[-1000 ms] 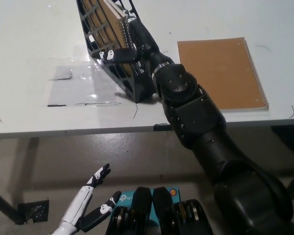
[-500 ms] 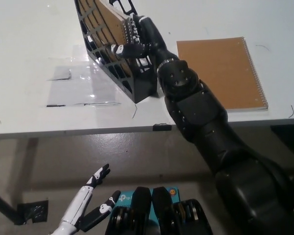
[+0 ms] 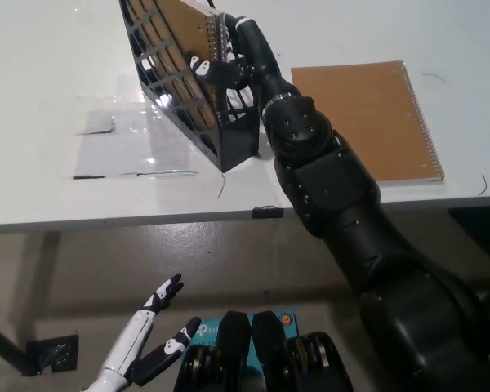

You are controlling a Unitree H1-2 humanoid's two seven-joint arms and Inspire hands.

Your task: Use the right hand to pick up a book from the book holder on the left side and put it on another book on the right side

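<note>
Head view. Right hand [image 3: 229, 61] sits at upper centre of frame, fingers wrapped on the spiral edge of the brown book [image 3: 188, 23], which stands tilted in the black lattice book holder [image 3: 198, 114] at upper left-centre. Book is still down in the holder, lower part behind the lattice; exact finger contact hard to read w/ black on black. Judgement: spiral notebook w/ card cover, light, fairly stiff but will flex if held by one corner; wire binding gives fingers a ridge to catch, so the bound edge is a sound place to hold; cover itself prob. smooth, could slip. Risk: book snagging on holder wall as it comes out, holder is light-looking and may tip or drag. Second brown book [image 3: 367, 122] lies flat at upper right, spiral along its right edge, well apart from holder. White table [image 3: 57, 188] is smooth, w/ a clear plastic sheet [image 3: 122, 147] taped left of holder; room between holder and flat book is free. Left hand [image 3: 151, 347] rests lower left, below table edge, fingers spread, holding nothing.
</note>
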